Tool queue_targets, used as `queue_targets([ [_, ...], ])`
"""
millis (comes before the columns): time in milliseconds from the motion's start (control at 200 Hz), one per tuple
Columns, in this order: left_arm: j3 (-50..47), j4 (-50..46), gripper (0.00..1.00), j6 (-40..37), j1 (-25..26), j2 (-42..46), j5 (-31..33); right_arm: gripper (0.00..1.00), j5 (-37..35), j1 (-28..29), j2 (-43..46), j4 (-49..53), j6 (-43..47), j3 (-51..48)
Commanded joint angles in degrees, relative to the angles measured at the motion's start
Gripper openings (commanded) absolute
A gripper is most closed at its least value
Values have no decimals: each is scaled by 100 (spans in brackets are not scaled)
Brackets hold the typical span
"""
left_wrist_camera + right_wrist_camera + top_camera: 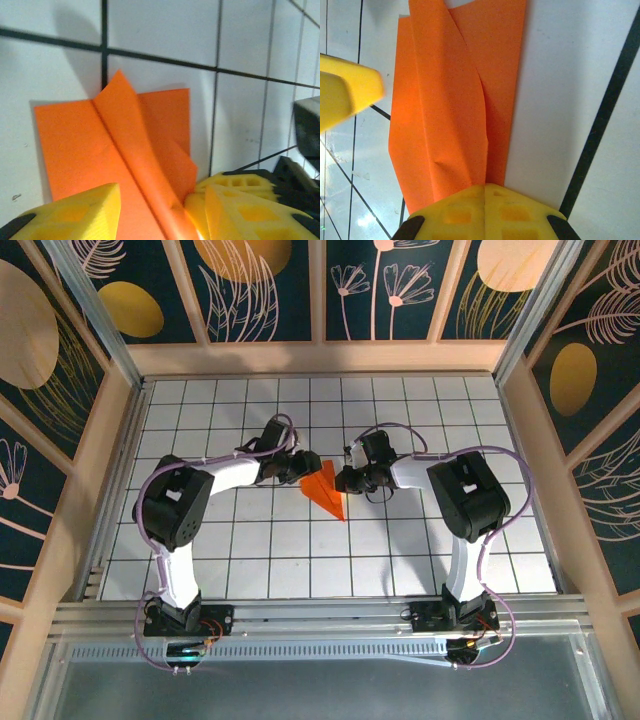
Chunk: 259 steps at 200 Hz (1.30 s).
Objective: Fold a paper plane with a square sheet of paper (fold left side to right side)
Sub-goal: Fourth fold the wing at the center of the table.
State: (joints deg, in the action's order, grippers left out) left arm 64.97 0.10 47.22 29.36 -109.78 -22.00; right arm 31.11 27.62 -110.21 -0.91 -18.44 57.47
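The paper plane (325, 490) is a bright orange folded dart on the white grid table, its point toward the near right. In the left wrist view the paper plane (120, 145) has a raised centre flap. My left gripper (162, 200) is open, one yellow finger (80, 212) over the left wing and the other finger (250, 215) to the right of the flap. It stands at the plane's left end (300, 468). My right gripper (345, 480) is at the plane's right side. Its jaws (485, 189) are pressed together on the plane's (455, 100) right edge.
Wooden walls with dark floral panels (320, 290) enclose the table on three sides. Both arm bases (190, 620) are bolted at the near edge. Bare grid tiles (300, 560) lie in front of the plane and behind it.
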Motion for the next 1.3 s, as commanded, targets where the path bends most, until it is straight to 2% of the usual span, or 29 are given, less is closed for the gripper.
queue_targets([
  [0, 115, -96, 39, -149, -10, 317, -105, 0, -334, -24, -326, 275, -35, -160],
  [140, 15, 275, 18, -52, 27, 191, -611, 0, -347, -15, -334, 263, -61, -156],
  [305, 240, 323, 8, -99, 178, -184, -851, 0, -395, -2, -338, 295, -72, -147],
  [721, 420, 160, 3, -219, 221, -775, -653, 0, -534, 51, -343, 410, -47, -96],
  [1291, 343, -168, 0, -433, 227, -877, -156, 0, -606, 53, -343, 486, -2, -104],
])
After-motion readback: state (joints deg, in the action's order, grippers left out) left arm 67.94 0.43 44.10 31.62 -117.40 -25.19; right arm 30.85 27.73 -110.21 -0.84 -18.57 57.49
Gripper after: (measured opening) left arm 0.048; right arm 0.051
